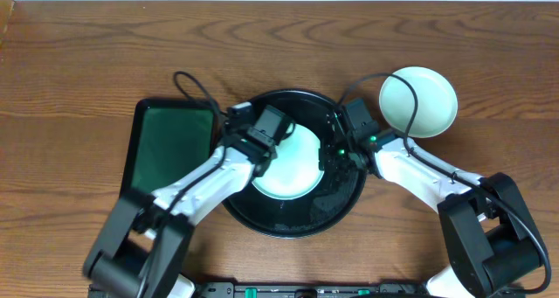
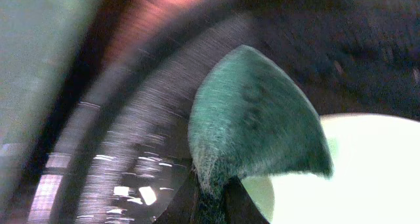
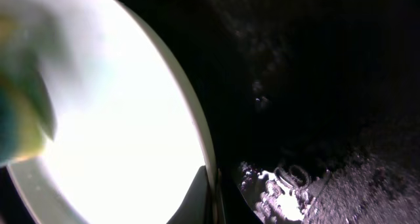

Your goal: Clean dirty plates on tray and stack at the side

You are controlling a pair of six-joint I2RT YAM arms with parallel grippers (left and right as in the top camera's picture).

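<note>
Where its dark fingers met at the bottom of the left wrist view, the left gripper (image 2: 209, 199) was closed tight on the gathered end of a fuzzy teal sponge (image 2: 256, 122). The sponge fanned out over the near edge of a pale plate (image 2: 367, 175), though whether it pressed on the plate or hung just above could not be told. The right gripper (image 3: 209, 196) looked narrowly closed on the opposite rim of that plate, one finger lying on the inner face, apparently steadying it. The outer finger was hidden, so the hold is a judgement.

The plate lay inside the round black tray (image 3: 341, 73), a little left of its middle, and the tray floor beside it glistened with wet patches. Overhead, a second plate (image 1: 419, 100) rested on the wooden table (image 1: 87, 53) just off the tray's upper right rim. A dark green rectangular tray (image 1: 170, 149) sat touching the black tray's left side.

The task seemed partway done: at least one plate was already set aside, and one was in mid-wipe. No smear could be made out on it under the glare. A third plate was not separately visible; it may have sat beneath another. Finishing the wipe and stacking the plate at the side remained
</note>
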